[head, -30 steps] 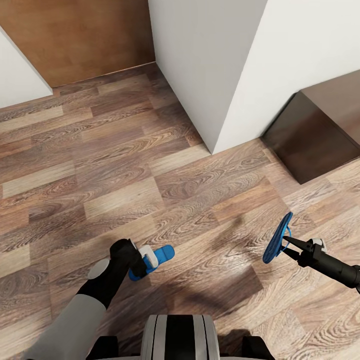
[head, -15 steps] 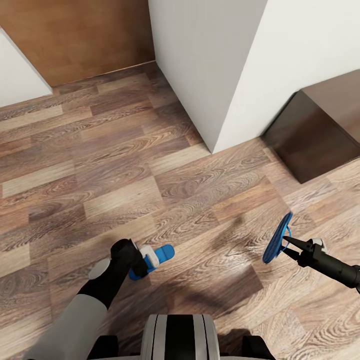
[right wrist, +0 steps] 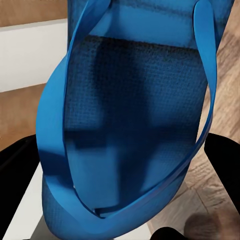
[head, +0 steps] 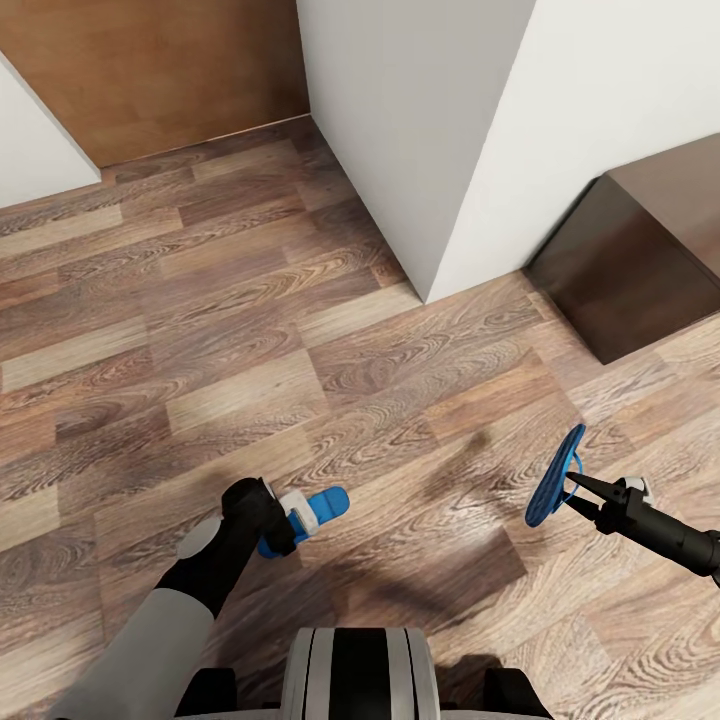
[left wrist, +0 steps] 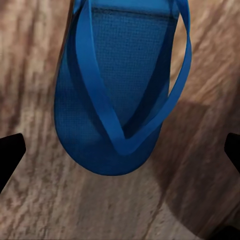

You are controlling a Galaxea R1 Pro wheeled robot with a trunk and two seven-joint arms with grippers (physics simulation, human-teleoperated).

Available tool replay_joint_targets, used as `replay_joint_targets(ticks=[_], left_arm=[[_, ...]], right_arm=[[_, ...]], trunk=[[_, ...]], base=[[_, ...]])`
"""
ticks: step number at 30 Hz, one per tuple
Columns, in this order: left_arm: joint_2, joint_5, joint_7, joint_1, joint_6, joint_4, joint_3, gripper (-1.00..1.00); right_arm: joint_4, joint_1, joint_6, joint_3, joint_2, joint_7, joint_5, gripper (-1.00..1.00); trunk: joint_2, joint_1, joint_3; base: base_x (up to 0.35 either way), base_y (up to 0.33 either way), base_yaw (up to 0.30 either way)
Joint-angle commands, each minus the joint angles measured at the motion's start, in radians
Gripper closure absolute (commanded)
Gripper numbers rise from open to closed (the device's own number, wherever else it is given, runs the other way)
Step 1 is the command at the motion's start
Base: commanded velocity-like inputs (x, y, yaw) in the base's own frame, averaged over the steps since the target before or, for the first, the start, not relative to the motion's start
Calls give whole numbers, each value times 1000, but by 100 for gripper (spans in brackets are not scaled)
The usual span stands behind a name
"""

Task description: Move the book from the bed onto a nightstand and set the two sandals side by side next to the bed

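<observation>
Left sandal [head: 312, 511] sits lower left of centre, on the floor under the open left gripper [head: 285, 525]. Right sandal [head: 556, 476] hangs on edge at lower right, pinched by the right gripper [head: 578, 487]. Open plank floor [head: 200, 330] lies between and ahead. Wall corner [head: 428, 298] juts at centre; dark cabinet [head: 625, 275] stands right.

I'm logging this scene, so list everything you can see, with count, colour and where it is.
sandals: two, bright blue, one on the floor under the open left end effector, one in the right end effector held on edge
floor: one, brown wood plank, underfoot
wall corner: one, white, jutting in ahead
dark brown wooden furniture: one, at right beside the wall
wood panel: one, light brown, far left
arms: two, the left grey and black, the right black, low in the head view
</observation>
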Motion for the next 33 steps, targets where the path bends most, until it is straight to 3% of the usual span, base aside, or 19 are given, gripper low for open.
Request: replay_joint_targets(ticks=[1,33], left_arm=[[0,-7,-7,0,4,-1,-1,-100],[0,-7,-3,0,1,-1,-2,-100]], right_arm=[[0,0,7,1,0,0,-5,100],[-3,0,7,1,0,-1,-5,100]], trunk=[[0,0,-1],[0,0,-1]], base=[[20,0,0],[57,-18,0]])
